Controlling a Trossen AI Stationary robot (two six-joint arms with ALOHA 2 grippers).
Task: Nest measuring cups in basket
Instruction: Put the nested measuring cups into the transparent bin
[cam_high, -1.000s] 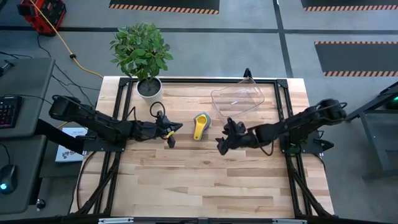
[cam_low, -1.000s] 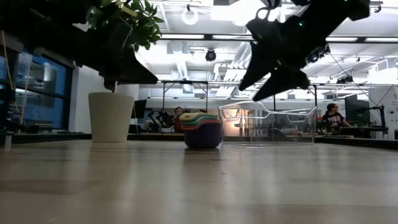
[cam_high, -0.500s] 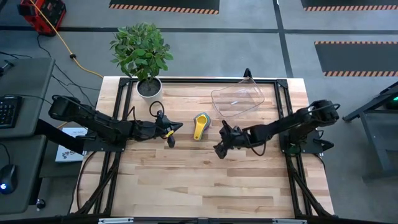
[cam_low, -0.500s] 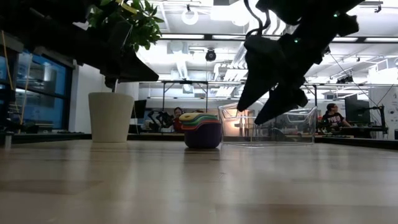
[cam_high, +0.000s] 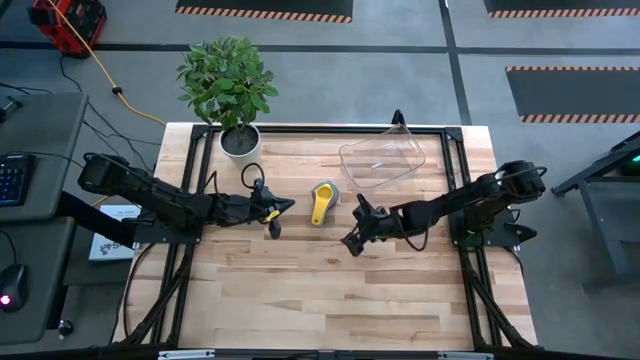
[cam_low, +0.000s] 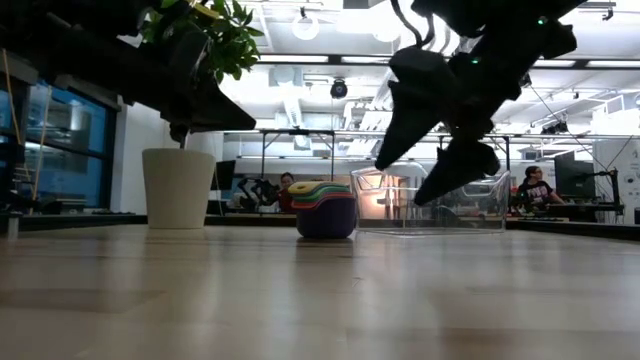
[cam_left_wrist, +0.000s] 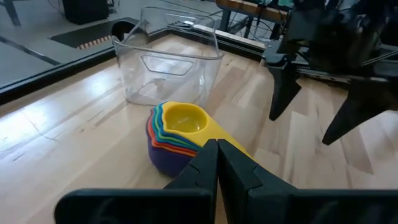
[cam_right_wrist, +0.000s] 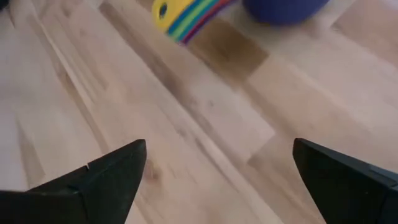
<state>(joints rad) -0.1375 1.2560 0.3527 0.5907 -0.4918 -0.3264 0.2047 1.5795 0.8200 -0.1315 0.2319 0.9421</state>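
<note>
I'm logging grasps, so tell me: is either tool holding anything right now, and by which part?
Nothing is held. The right tool hangs open near the stacked measuring cups; the left tool is shut on nothing.

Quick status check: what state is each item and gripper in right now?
measuring cups: nested in one stack, on the table, outside the basket.
basket: upright, empty.
left gripper: shut, empty, beside the cups.
right gripper: open, empty, above the table near the cups.
plant pot: upright at the table's corner.
</note>
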